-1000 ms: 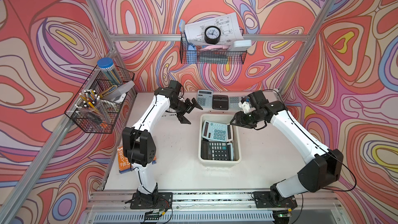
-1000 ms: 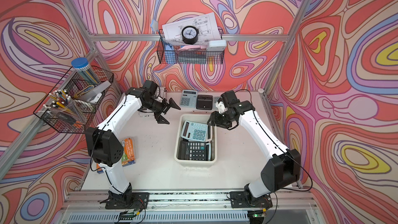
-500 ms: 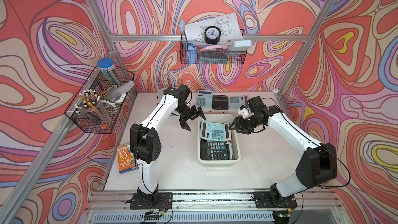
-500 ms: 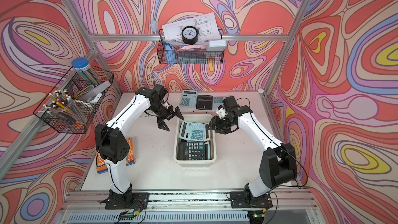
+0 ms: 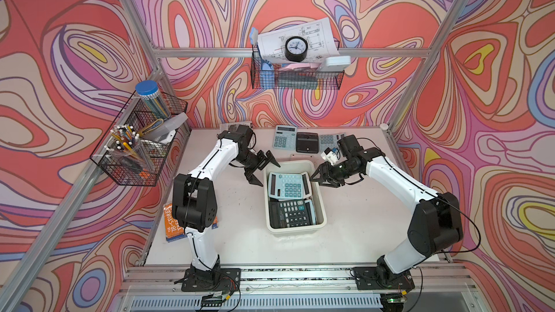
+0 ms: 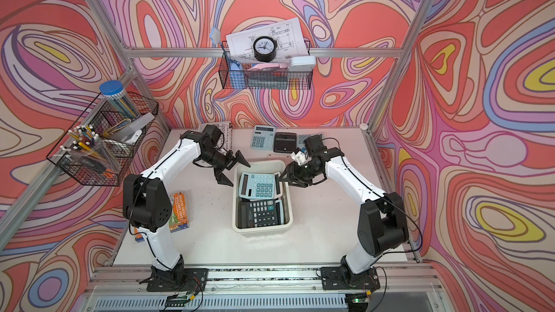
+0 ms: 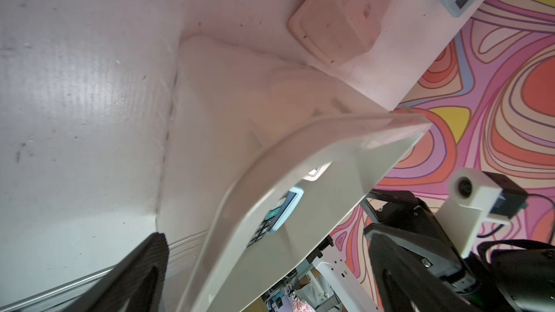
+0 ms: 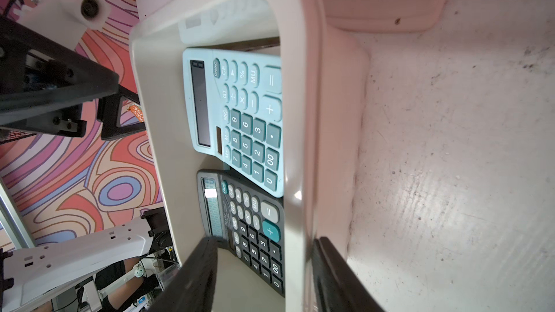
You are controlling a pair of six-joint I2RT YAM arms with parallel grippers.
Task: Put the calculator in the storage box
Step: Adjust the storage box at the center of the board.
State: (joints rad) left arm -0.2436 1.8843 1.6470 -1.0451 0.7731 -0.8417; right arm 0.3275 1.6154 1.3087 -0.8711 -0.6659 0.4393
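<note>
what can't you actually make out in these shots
- Under the black calculator in the storage box: both top views show only a pale edge beside it; the rest is covered.
- Grey calculator at the back: partly hidden by the right arm in both top views.
- Right gripper straddles the box rim in the right wrist view; contact with the wall is unclear.
- Orange book: title partly covered by the left arm.
</note>
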